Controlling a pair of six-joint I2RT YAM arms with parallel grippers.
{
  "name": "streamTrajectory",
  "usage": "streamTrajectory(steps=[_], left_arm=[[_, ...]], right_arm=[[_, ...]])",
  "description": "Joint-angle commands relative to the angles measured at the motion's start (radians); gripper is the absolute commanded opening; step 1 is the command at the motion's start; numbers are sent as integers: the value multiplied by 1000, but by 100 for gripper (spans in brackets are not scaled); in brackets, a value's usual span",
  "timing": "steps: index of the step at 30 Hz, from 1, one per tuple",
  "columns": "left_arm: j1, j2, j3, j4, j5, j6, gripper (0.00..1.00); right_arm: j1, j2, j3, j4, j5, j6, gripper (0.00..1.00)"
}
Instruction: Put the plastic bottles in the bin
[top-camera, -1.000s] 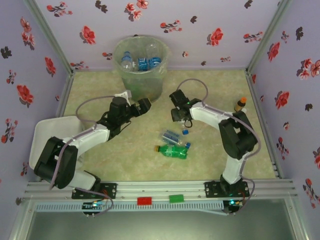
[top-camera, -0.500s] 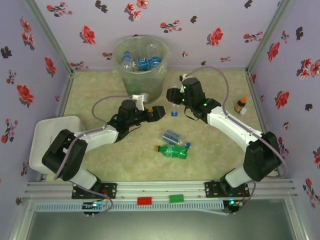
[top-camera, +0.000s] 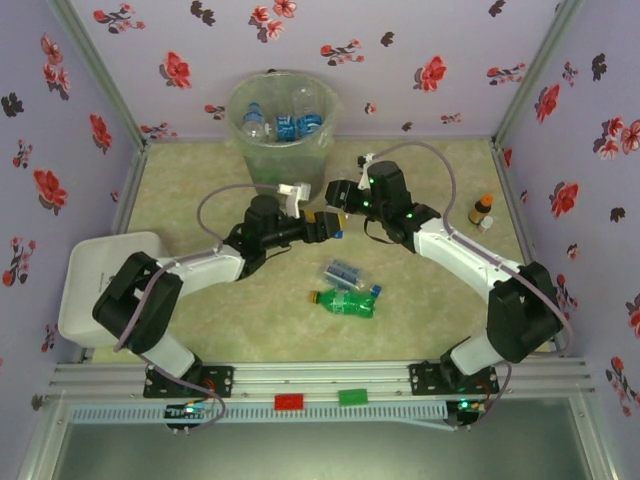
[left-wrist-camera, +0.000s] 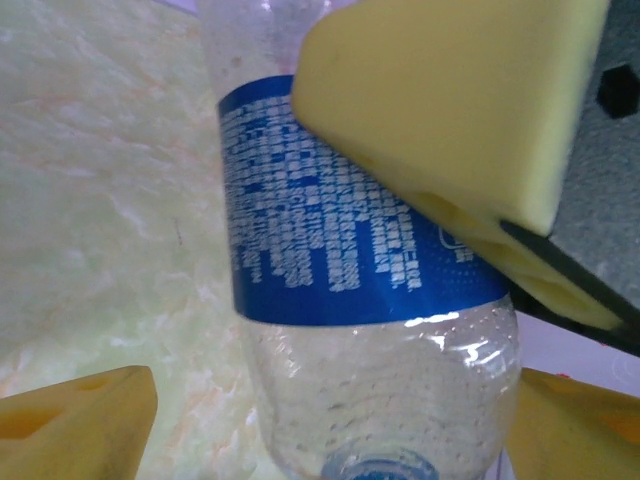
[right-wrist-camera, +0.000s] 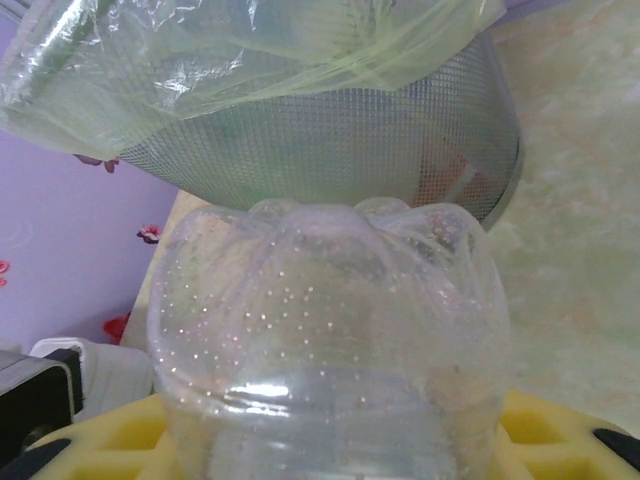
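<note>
Left pincer (top-camera: 330, 225) closer to 1 bottle (left-wrist-camera: 330, 250)

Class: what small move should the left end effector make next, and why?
Probably close the left end effector on the clear bottle: its open fingers straddle the cap end, while the right end effector grips the base end, short of the bin.

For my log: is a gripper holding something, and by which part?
The right gripper holds a clear bottle at its base end; the left gripper is open.
</note>
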Motion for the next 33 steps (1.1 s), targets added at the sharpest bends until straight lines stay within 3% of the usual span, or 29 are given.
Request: streamTrajectory(steps=[1,10,15,18,25,33], left_arm=[[-9,26,39,49,26,14,82],[-9,62,47,127,34,-38,55],[-8,58,44,117,38,-39,36],[-9,51,36,110,37,-37,35],[10,11,4,80,4,-34,35],[92,-99,95,-155,-16,91,35]], right_arm=[[-6,-30,-16,63,-41,38,48],[-6,-30,-51,108,-53,68,49],[-6,-35,-56,126,-43,73,58],[-6,-36,-52,137,-41,73,63],[-30,-81,-32,73,35,28,98],[-78,-226,-101,-67,254,-58,100]])
